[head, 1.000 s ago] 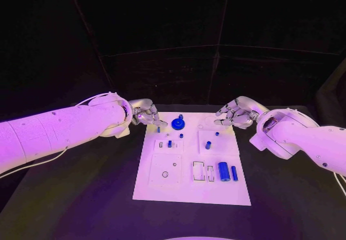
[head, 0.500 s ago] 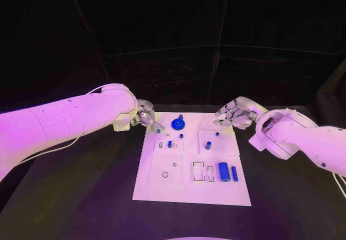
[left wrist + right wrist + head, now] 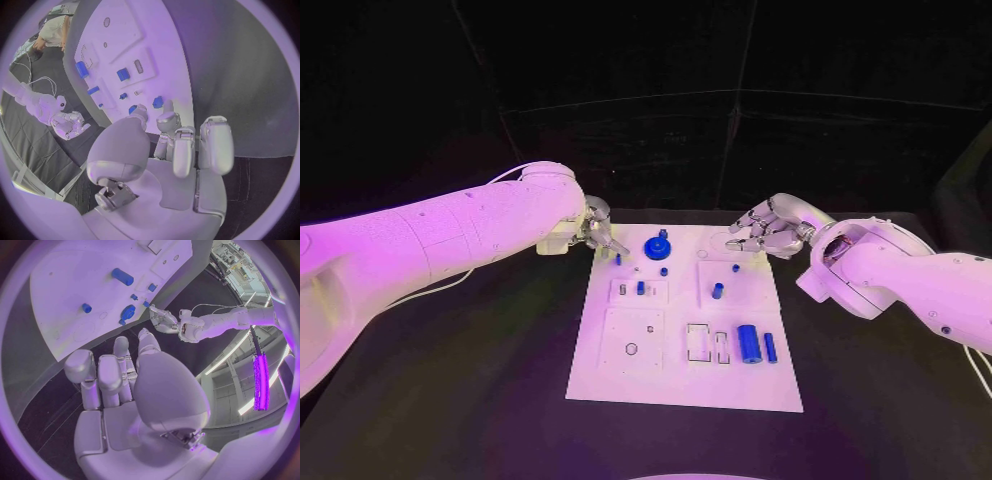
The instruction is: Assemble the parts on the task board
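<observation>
The white task board [image 3: 678,378] lies in the middle of the black table. On its far end stand a blue round knob [image 3: 656,245] and a small blue peg [image 3: 617,259]. More small pegs [image 3: 640,288] [image 3: 717,290] stand mid-board, and a large blue cylinder [image 3: 747,343] lies nearer me. My left hand [image 3: 596,232] hovers at the board's far-left corner with its fingers curled and nothing visibly held. In the left wrist view its fingertips [image 3: 167,119] are close to the blue peg [image 3: 157,102]. My right hand [image 3: 764,228] hangs over the far-right corner, fingers curled in and empty.
A thin blue rod [image 3: 769,346] lies beside the large cylinder, next to rectangular cut-outs [image 3: 697,342]. Black table [image 3: 459,390] spreads on both sides of the board. The left forearm [image 3: 430,245] sits high over the table's left side.
The left arm has come down a little toward the board while its hand stays near the far-left corner. The right hand has barely shifted. The parts have not moved.
</observation>
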Motion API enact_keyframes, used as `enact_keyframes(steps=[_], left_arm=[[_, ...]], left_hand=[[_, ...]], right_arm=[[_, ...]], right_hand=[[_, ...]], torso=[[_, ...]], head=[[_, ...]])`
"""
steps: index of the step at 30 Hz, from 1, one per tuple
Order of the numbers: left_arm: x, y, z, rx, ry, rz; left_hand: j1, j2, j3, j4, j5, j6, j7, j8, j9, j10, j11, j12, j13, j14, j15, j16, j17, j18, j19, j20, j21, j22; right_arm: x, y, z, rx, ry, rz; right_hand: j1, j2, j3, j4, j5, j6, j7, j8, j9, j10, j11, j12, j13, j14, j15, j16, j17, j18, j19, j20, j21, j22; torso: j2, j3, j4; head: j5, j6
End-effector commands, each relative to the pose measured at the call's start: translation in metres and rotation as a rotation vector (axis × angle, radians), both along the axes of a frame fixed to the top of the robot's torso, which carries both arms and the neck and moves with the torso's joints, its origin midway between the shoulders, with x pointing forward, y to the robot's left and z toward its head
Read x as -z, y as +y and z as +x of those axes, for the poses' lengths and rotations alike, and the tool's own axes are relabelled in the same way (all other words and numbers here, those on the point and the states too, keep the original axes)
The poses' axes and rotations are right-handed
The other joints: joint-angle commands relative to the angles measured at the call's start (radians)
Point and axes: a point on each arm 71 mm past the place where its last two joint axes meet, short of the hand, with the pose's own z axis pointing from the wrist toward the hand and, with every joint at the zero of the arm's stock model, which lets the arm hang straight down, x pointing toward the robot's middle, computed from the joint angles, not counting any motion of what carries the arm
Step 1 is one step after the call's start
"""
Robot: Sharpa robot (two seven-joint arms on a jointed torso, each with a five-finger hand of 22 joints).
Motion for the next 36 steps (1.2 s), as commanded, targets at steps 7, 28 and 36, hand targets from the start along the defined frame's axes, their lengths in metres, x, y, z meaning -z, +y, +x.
enact_keyframes(steps=[7, 28, 36], left_arm=[[0.007, -0.004, 0.002, -0.001, 0.022, 0.028], [0.012, -0.012, 0.006, -0.010, -0.006, 0.006], [0.011, -0.014, 0.007, -0.012, -0.020, -0.003]], left_hand=[[0.011, 0.001, -0.009, 0.001, 0.005, -0.007, -0.001, 0.008, 0.003, -0.004, 0.002, 0.002, 0.001, 0.104, -0.005, 0.003, 0.263, -0.001, 0.000, -0.003, -0.004, 0.009], [0.061, 0.024, -0.021, -0.013, 0.005, -0.020, -0.001, 0.029, 0.023, -0.005, 0.002, 0.007, 0.004, 0.104, -0.005, 0.003, 0.263, -0.002, 0.001, -0.002, -0.004, 0.011], [0.061, 0.025, -0.022, -0.013, 0.005, -0.020, -0.001, 0.030, 0.024, -0.004, 0.002, 0.009, 0.006, 0.104, -0.005, 0.003, 0.263, -0.002, 0.002, -0.002, -0.003, 0.012]], right_arm=[[-0.001, 0.003, 0.000, -0.012, -0.003, 0.004], [-0.001, 0.006, 0.001, -0.016, -0.003, 0.005], [-0.001, 0.007, 0.002, -0.018, -0.003, 0.006]], right_hand=[[-0.010, 0.003, -0.002, 0.003, 0.005, -0.008, -0.002, 0.004, 0.000, -0.002, 0.003, 0.002, 0.000, 0.002, -0.004, -0.006, 0.001, 0.010, -0.003, 0.001, -0.005, 0.000], [-0.010, 0.003, -0.002, 0.003, 0.005, -0.008, -0.002, 0.004, 0.000, -0.002, 0.003, 0.002, 0.000, 0.002, -0.004, -0.006, 0.001, 0.010, -0.003, 0.001, -0.005, 0.000], [-0.010, 0.003, -0.002, 0.003, 0.005, -0.008, -0.002, 0.004, 0.000, -0.002, 0.003, 0.002, 0.000, 0.002, -0.004, -0.006, 0.001, 0.010, -0.003, 0.001, -0.005, 0.000]], torso=[[0.000, -0.0005, 0.0016], [-0.001, 0.0000, 0.0016], [-0.001, 0.0004, 0.0026]], head=[[0.000, -0.003], [-0.002, -0.006], [-0.005, -0.007]])
